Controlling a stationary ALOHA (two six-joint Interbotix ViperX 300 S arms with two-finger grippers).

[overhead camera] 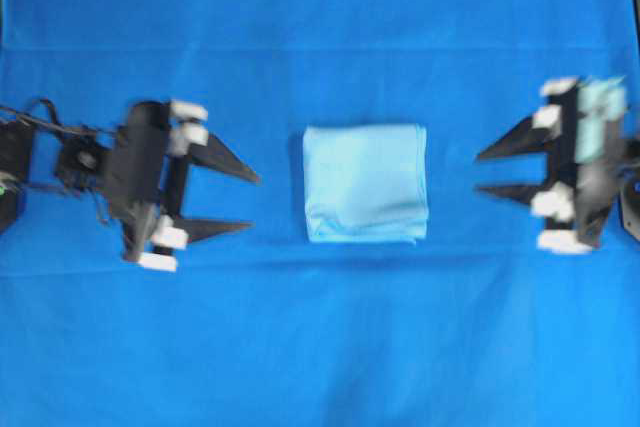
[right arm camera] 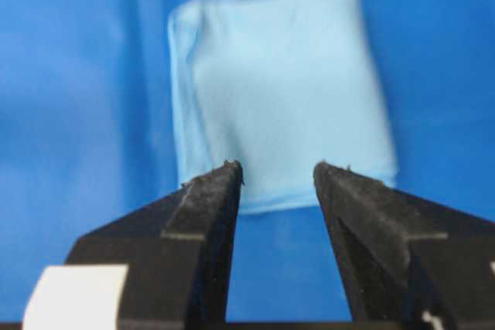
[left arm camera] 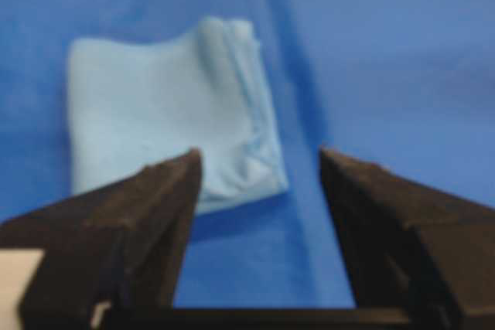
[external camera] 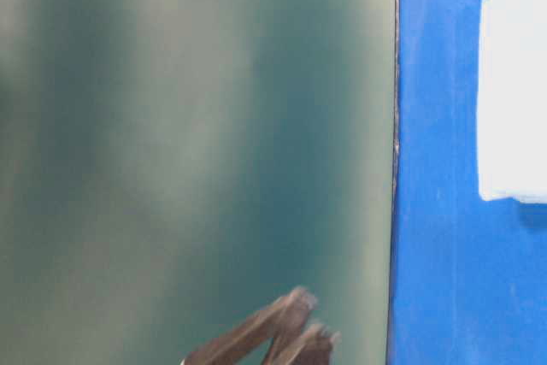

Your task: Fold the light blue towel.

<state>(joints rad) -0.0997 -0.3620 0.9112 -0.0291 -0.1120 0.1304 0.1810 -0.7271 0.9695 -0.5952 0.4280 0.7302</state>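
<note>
The light blue towel (overhead camera: 366, 183) lies folded into a small, thick rectangle in the middle of the deep blue sheet (overhead camera: 320, 347). My left gripper (overhead camera: 252, 202) stands open to the towel's left, its tips apart from the cloth. To the towel's right, my right gripper (overhead camera: 482, 173) is open as well, with a gap of sheet between it and the towel. In the left wrist view the towel (left arm camera: 170, 113) lies ahead of the open gripper (left arm camera: 259, 160), layered edges at its right side. In the right wrist view the towel (right arm camera: 282, 90) lies just beyond the empty gripper (right arm camera: 278, 168).
The deep blue sheet covers the whole tabletop in the overhead view. In the table-level view a blurred green-grey surface (external camera: 197, 143) fills the left, a blue area (external camera: 436, 254) the right, and dark blurred fingertips (external camera: 282, 331) show at the bottom.
</note>
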